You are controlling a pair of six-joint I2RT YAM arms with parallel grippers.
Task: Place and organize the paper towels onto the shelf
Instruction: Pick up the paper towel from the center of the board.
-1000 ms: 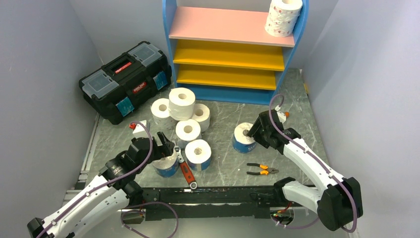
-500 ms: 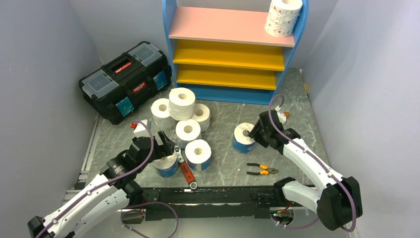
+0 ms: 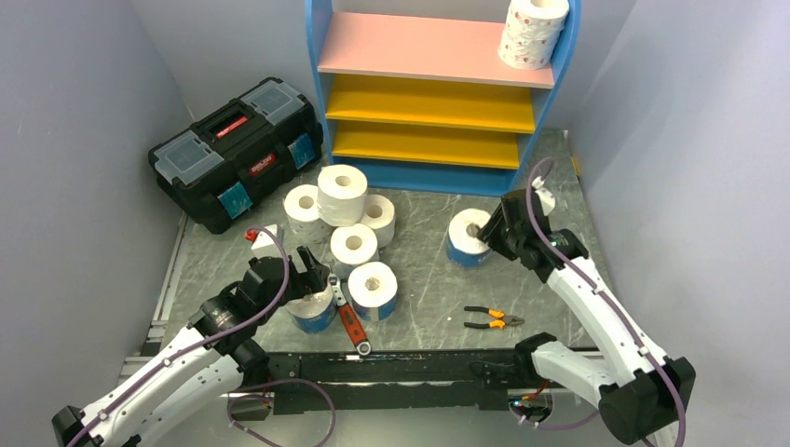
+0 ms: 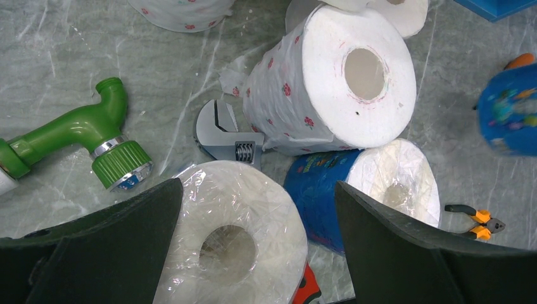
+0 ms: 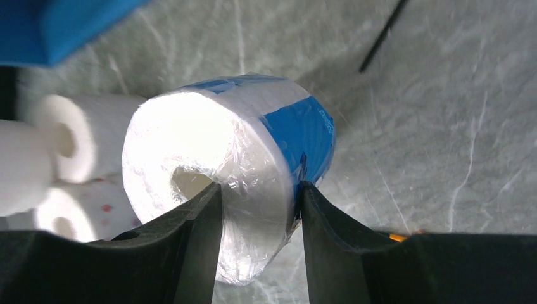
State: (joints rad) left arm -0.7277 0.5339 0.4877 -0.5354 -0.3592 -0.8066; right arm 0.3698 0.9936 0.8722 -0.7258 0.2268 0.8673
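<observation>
The blue-framed shelf point(image 3: 317, 56) stands at the back, with one pink-dotted paper towel roll point(image 3: 533, 30) on its pink top board. My right gripper point(image 3: 488, 230) point(image 5: 259, 190) is shut on a blue-wrapped roll point(image 3: 462, 238) point(image 5: 215, 136), one finger in the core and one on the outside. It holds the roll in front of the shelf's base. Several more paper towels point(image 3: 341, 207) are clustered at centre left. My left gripper point(image 3: 312, 272) point(image 4: 256, 190) hangs open over a clear-wrapped roll point(image 4: 234, 234), beside another blue-wrapped roll point(image 4: 373, 187) and a pink-dotted roll point(image 4: 329, 82).
A black toolbox point(image 3: 238, 149) sits at the back left. Orange-handled pliers point(image 3: 494, 318) lie near the front on the right. A red-handled wrench point(image 3: 351, 324) lies by the front rolls, and a green pipe fitting point(image 4: 82, 130) lies to their left.
My right gripper closed on the blue-wrapped roll and carried it up. The left arm has not moved.
</observation>
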